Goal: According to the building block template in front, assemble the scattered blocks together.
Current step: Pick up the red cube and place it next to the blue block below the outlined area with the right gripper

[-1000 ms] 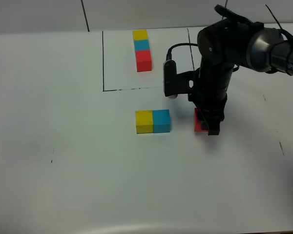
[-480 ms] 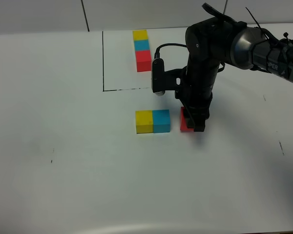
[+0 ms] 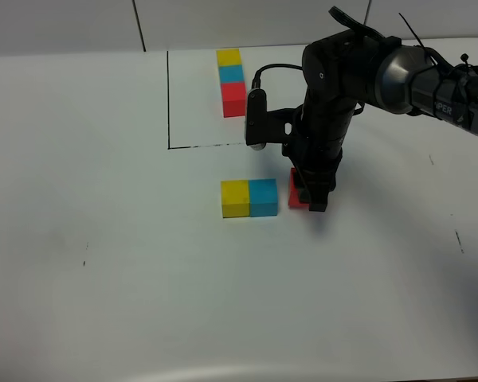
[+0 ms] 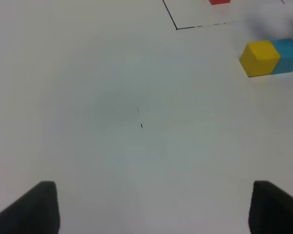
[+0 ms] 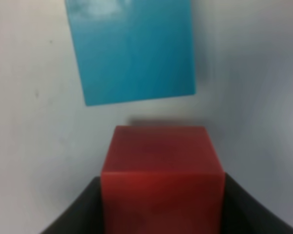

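The building block template point(image 3: 233, 82), a yellow, cyan and red row, lies at the back inside the black drawn outline point(image 3: 169, 103). Of the scattered blocks, the yellow cube point(image 3: 235, 198) and the cyan cube point(image 3: 263, 197) sit joined side by side in the middle. My right gripper point(image 3: 315, 195) is shut on the red cube point(image 3: 295, 191) just right of the cyan one. In the right wrist view a narrow strip of table separates the red cube point(image 5: 161, 180) from the cyan cube point(image 5: 132, 53). My left gripper point(image 4: 151, 209) is open over bare table, far from the yellow cube point(image 4: 260, 57).
The white table point(image 3: 103, 263) has a few small dark marks, one at the left point(image 3: 84, 263) and one at the right point(image 3: 459, 241). The right arm point(image 3: 358, 72) reaches in from the back right, with its wrist camera point(image 3: 256, 119) hanging beside the outline's front edge.
My right gripper has carried the red cube leftward, from well right of the cyan cube to close beside it. The yellow and cyan pair has not moved.
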